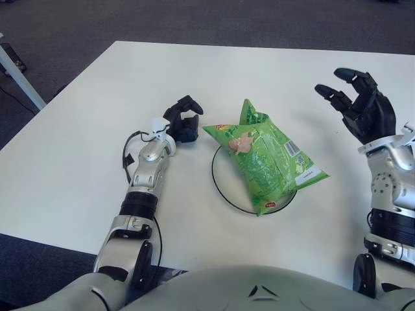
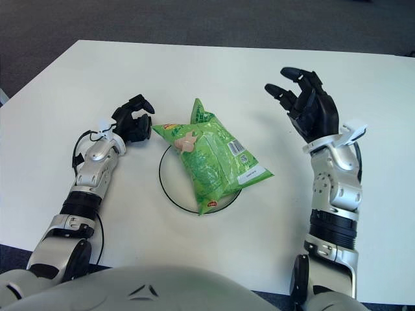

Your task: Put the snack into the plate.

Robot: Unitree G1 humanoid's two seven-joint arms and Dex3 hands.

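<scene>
A green snack bag [image 1: 264,155] lies across a white plate with a thin black rim [image 1: 218,184] on the white table; it covers most of the plate, and its ends stick out past the rim. My left hand [image 1: 183,123] shows just left of the bag's upper corner, fingers curled and holding nothing. My right hand [image 1: 358,100] is raised to the right of the bag, apart from it, with its fingers spread and empty. The bag [image 2: 209,153] and the right hand [image 2: 305,100] also show in the right eye view.
The white table [image 1: 78,142] spreads around the plate, with its near edge in front of my body and dark carpet floor [image 1: 78,26] beyond its far and left edges. A cable runs along my left forearm [image 1: 130,152].
</scene>
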